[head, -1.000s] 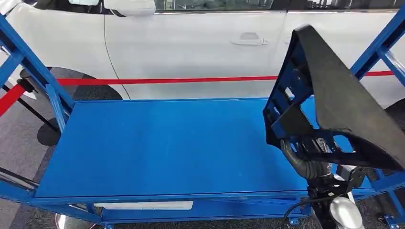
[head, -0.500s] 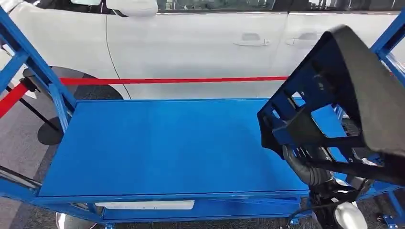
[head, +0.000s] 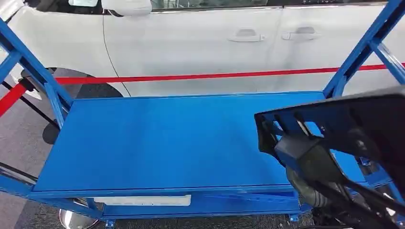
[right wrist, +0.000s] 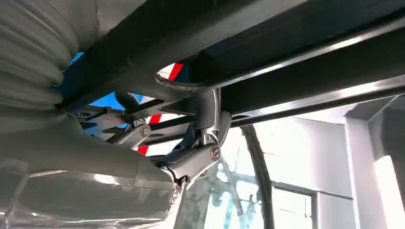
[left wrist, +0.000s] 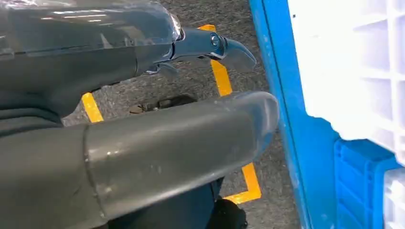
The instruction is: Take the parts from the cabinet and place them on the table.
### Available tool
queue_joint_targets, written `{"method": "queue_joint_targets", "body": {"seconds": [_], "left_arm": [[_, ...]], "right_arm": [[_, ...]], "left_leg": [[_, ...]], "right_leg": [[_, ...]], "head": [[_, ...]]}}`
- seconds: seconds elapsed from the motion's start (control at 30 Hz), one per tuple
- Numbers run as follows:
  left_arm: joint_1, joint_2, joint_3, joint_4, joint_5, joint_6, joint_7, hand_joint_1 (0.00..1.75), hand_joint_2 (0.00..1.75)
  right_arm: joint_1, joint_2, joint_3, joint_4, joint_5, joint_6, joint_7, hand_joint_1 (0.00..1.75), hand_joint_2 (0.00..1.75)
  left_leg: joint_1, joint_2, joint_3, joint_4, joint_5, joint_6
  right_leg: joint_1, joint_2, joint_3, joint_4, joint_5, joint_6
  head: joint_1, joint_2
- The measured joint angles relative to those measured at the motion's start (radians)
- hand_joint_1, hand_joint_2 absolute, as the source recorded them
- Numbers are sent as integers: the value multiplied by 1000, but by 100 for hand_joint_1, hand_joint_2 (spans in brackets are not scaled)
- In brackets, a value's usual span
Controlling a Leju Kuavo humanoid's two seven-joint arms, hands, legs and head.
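- Head view: one black part, a ribbed plastic frame, lies nearly flat above the right end of the blue table, overhanging its right edge. Whether it touches the top, cannot tell.
- The part covers the right hand there; just a dark ribbed cover and a bit of arm peek out under it near the front right corner.
- Right wrist view has what the head view lacks: right hand fingers hooked up around a bar of the part, holding it from below.
- Left wrist view: left hand hangs over grey carpet with yellow floor tape, thumb and fingers apart, nothing in it.
- Same view: two white crates and one blue crate beside a blue frame.
- Behind the table's far edge: one white car, one red barrier tape.
- Blue uprights at both ends of the table.
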Motion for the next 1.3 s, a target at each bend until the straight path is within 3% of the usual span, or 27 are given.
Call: {"method": "queue_joint_targets", "body": {"seconds": [0.07, 0.1, 0.13, 0.17, 0.27, 0.3, 0.37, 0.43, 0.47, 0.5, 0.57, 0.6, 0.63, 0.67, 0.7, 0.77, 0.8, 0.83, 0.93, 0.97, 1.03, 1.1, 1.13, 1.17, 1.2, 1.27, 1.3], "left_arm": [[-1, 0, 0, 0, 1, 3, 0, 0, 0], [-2, 0, 0, 0, 2, 5, 0, 0, 0], [-1, 0, 0, 0, 3, 5, 0, 0, 0], [-1, 0, 0, 1, 3, 5, 0, 0, 0], [-2, 0, 0, 1, 5, 6, 0, 0, 0], [-4, 0, 0, 1, 8, 6, 0, 0, 0], [-3, -2, 0, 2, 14, 6, 0, 0, 0], [-4, -3, 0, 3, 14, 8, 0, 0, 0], [-3, -6, 0, 4, 15, 10, 0, 0, 0], [-4, -6, 0, 5, 16, 15, 0, 0, 0], [-5, -7, 0, 5, 19, 19, 0, 0, 0], [-5, -8, 0, 5, 21, 20, 0, 0, 0], [-5, -8, 0, 5, 23, 20, 0, 0, 0], [-5, -8, 0, 6, 25, 20, 1, 0, 0], [-5, -8, 0, 6, 26, 20, 1, 0, 0], [-6, -10, 0, 6, 28, 20, 1, 0, 0], [-6, -10, 0, 6, 29, 20, 1, 0, 0], [-8, -12, 0, 6, 29, 20, 1, 0, 0], [-8, -13, 0, 7, 31, 20, 1, 0, 0], [-7, -13, 0, 9, 31, 20, 1, 0, 0], [-8, -13, 0, 9, 31, 20, 1, 0, 0], [-7, -13, 0, 9, 31, 20, 2, 0, 0], [-7, -13, 0, 9, 31, 20, 2, 0, 0], [-7, -13, 0, 9, 31, 20, 2, 0, 0], [-7, -13, 0, 9, 31, 20, 2, 0, 0], [-8, -13, 0, 9, 32, 20, 2, 0, 0], [-10, -13, 0, 9, 33, 20, 2, 0, 0]], "right_arm": [[24, 5, 7, -16, 12, -4, -10, 175, 175], [38, 7, 10, -21, 17, -6, -14, 175, 175], [51, 8, 12, -26, 21, -8, -18, 175, 175], [61, 9, 14, -30, 25, -9, -19, 175, 175], [83, 12, 16, -45, 35, -10, -27, 175, 175], [96, 13, 17, -51, 42, -10, -36, 175, 175], [117, 14, 22, -66, 66, -11, -56, 175, 175], [143, 16, 28, -86, 80, -14, -71, 175, 175], [153, 16, 29, -95, 84, -16, -74, 175, 175], [160, 17, 31, -100, 88, -18, -78, 175, 175], [173, 17, 31, -109, 92, -21, -80, 175, 175], [179, 17, 32, -111, 93, -23, -82, 175, 175], [184, 17, 32, -112, 95, -23, -84, 175, 175], [189, 18, 32, -112, 97, -24, -84, 175, 175], [193, 18, 33, -112, 97, -26, -84, 175, 175], [197, 18, 33, -119, 98, -27, -84, 175, 175], [196, 18, 33, -124, 98, -27, -84, 175, 175], [198, 18, 33, -128, 98, -27, -85, 175, 175], [202, 18, 34, -131, 99, -29, -84, 175, 175], [202, 18, 35, -130, 101, -32, -81, 175, 175], [206, 19, 36, -131, 109, -42, -72, 175, 175], [218, 19, 36, -130, 122, -51, -61, 175, 175], [221, 19, 36, -130, 123, -54, -59, 175, 175], [223, 19, 36, -130, 123, -55, -57, 175, 175], [225, 19, 36, -130, 124, -56, -56, 175, 175], [231, 19, 36, -130, 133, -76, -34, 175, 175], [236, 19, 36, -130, 134, -84, -21, 175, 175]], "left_leg": [[3, 0, -54, 148, -92, -8], [3, 0, -78, 217, -120, -10], [3, 0, -83, 245, -122, -10], [3, 0, -66, 228, -101, -9], [2, 0, 84, -23, 8, 5], [-2, -1, 107, -68, -13, 10], [-9, -3, 91, -68, 8, 13], [-9, -2, 86, -74, 22, 26], [4, 4, 83, -88, 39, 35], [1, 5, 71, -93, 50, 43], [-1, 9, 48, -92, 70, 52], [-2, 11, 35, -91, 79, 54], [-3, 11, 22, -89, 88, 54], [-4, 12, 9, -86, 96, 52], [-4, 12, -4, -82, 102, 50], [-4, 11, -25, -69, 111, 44], [-4, 11, -31, -63, 114, 41], [-10, 9, -37, -58, 119, 36], [-7, 10, -42, -62, 142, 17], [-9, 8, -47, -56, 134, 11], [-4, 6, -76, 13, 38, 2], [2, 6, -113, 165, -67, -7], [3, 6, -122, 220, -81, -9], [4, 6, -114, 240, -65, -11], [6, 6, -87, 220, -29, -12], [9, 6, 25, 71, 46, -12], [10, 5, 83, -19, 29, -9]], "right_leg": [[4, -5, -12, 1, 8, -9], [6, -8, -19, 2, 12, -11], [7, -11, -25, 4, 16, -11], [8, -12, -31, 7, 19, -10], [9, -12, -45, 16, 28, -3], [11, -13, -48, 16, 33, 4], [9, -14, -49, 12, 47, 17], [10, -14, -48, 2, 64, 29], [7, -8, -54, 8, 55, 34], [11, -5, -66, 30, 11, 36], [10, -5, -106, 157, -105, 41], [9, -5, -122, 225, -141, 44], [9, -4, -129, 277, -147, 46], [9, -5, -117, 286, -122, 47], [9, -5, -84, 254, -84, 46], [9, -4, 31, 96, -28, 39], [11, -3, 87, 12, -45, 32], [17, -2, 115, -41, -61, 26], [22, -3, 98, -39, -47, 8], [9, -8, 91, -49, -33, -1], [10, -13, 67, -48, -13, -18], [11, -14, 38, -44, 8, -17], [11, -15, 22, -41, 18, -15], [11, -15, 5, -37, 27, -13], [11, -16, -10, -33, 36, -11], [9, -16, -40, -19, 50, -3], [9, -16, -48, -11, 55, 2]], "head": [[-3, 0], [-3, 0], [-2, 0], [-3, 0], [-4, 0], [-2, 0], [-4, 0], [-4, 0], [-3, 0], [0, 0], [3, 0], [2, 0], [3, 0], [3, 0], [3, 0], [3, 0], [3, 0], [1, 0], [1, 0], [4, 0], [-3, 0], [-5, 0], [-5, 0], [-5, 0], [-5, 0], [-5, 0], [-6, 0]]}}
